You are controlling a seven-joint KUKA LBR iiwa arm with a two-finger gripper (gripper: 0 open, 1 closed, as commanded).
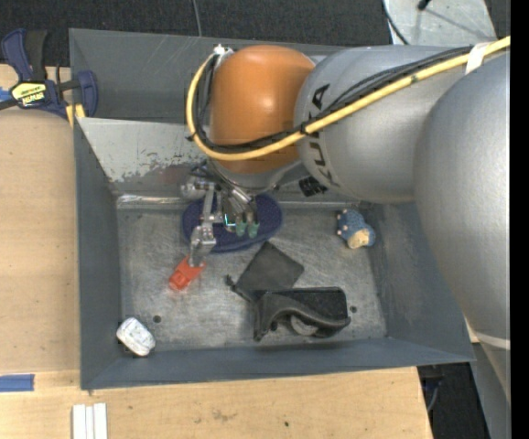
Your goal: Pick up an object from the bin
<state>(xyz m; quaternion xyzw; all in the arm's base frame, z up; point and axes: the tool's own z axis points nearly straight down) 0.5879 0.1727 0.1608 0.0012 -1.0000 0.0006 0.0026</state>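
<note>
Nearest us, a small white thing (136, 337) lies in the bin's (95, 273) near-left corner. A black strap-like bundle (306, 311) rests along the near wall, with a dark flat square (269, 268) touching it behind. Further in lies a small red piece (184, 275), its long axis slanting from near-left to far-right. Just beyond, the gripper (217, 231) hangs low over a dark blue disc (266, 214) by the far wall, placed, we judge, for a pick. Round and flat, the disc points nowhere. Whether the gripper is apart or together we cannot tell. A blue-and-tan toy (356, 230) sits towards the far-right corner
</note>
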